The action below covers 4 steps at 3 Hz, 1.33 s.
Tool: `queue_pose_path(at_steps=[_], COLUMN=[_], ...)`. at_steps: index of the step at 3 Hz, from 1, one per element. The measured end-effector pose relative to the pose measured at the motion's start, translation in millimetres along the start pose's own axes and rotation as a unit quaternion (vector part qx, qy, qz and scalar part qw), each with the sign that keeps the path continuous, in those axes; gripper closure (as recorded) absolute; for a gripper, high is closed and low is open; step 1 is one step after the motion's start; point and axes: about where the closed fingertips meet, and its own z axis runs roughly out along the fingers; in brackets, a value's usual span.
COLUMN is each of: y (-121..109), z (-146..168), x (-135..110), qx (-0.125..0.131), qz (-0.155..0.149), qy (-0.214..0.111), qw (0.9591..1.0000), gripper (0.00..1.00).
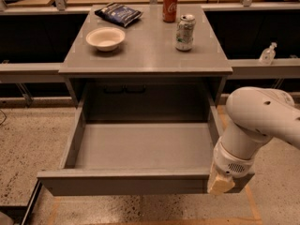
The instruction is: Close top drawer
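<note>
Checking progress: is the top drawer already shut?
No, the top drawer is pulled far out, with the gripper at its front right corner.

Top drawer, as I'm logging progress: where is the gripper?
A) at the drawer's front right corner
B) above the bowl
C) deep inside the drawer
A: the gripper is at the right end of the front panel of the top drawer, which stands open.

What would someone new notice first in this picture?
The top drawer, pulled wide open and empty, fills the middle below the tabletop. At its right front corner the big white arm has the gripper by the front panel. A bowl, a red can, a silver can and a dark bag sit on the tabletop.
</note>
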Motion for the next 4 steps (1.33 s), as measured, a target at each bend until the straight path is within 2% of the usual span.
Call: queue_pose_path(at_steps=[1, 2, 4], y=[-14, -14, -56], z=[9, 9, 1], x=[-1, -1, -2], qx=[-0.003, -0.003, 0.06], qz=[0.003, 0.003, 0.002], qy=[0.001, 0.001, 0.003], qw=[1.0, 1.0, 0.9982], gripper=[1.0, 1.0, 1.0])
